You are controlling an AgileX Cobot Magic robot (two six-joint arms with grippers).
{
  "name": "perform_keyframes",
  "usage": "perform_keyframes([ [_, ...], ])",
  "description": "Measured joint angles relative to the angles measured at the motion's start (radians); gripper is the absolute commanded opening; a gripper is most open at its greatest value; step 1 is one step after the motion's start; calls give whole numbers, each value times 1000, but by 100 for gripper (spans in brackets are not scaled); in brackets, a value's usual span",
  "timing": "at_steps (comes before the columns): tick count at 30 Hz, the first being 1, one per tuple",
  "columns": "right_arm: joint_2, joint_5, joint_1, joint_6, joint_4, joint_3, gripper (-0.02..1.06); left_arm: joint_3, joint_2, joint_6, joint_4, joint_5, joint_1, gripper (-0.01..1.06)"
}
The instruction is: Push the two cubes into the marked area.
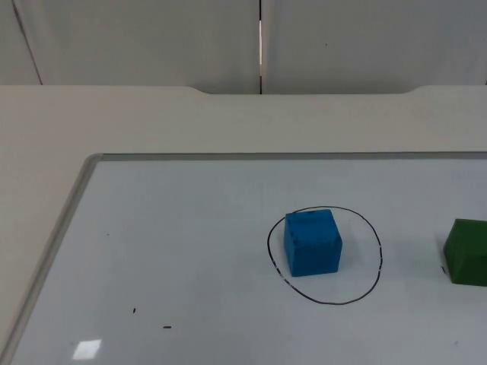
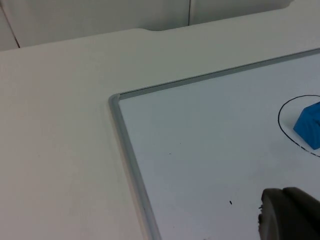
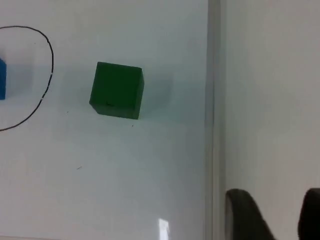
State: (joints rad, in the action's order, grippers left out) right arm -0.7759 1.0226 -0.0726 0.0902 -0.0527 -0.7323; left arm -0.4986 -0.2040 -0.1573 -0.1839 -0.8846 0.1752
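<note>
A blue foam cube (image 1: 313,242) sits inside the hand-drawn black circle (image 1: 378,262) on the silver-framed whiteboard (image 1: 190,251) that lies on the white counter (image 1: 114,122). A green foam cube (image 1: 466,252) stands outside the ring, near its right side but apart from it. The left end effector (image 2: 287,215) hangs above the board, its fingers shut. The right end effector (image 3: 272,212) hovers over the board's right frame, fingers parted, grasping nothing.
</note>
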Motion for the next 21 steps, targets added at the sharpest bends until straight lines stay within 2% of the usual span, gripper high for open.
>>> perform_keyframes([
  [1, 0, 0, 0, 0, 0, 0, 7, 0, 0, 0, 0, 0, 0, 0],
  [2, -35, -3, 0, 0, 14, -9, 7, 0, 0, 0, 0, 0, 0, 0],
  [3, -64, -15, 0, 2, 29, -14, 0, 0, 0, 0, 0, 0, 0, 0],
  [11, -264, -151, 0, 18, 61, -25, 0, 0, 0, 0, 2, 0, 0, 0],
  [21, -471, -219, 0, 22, 61, -25, 0, 0, 0, 0, 6, 0, 0, 0],
])
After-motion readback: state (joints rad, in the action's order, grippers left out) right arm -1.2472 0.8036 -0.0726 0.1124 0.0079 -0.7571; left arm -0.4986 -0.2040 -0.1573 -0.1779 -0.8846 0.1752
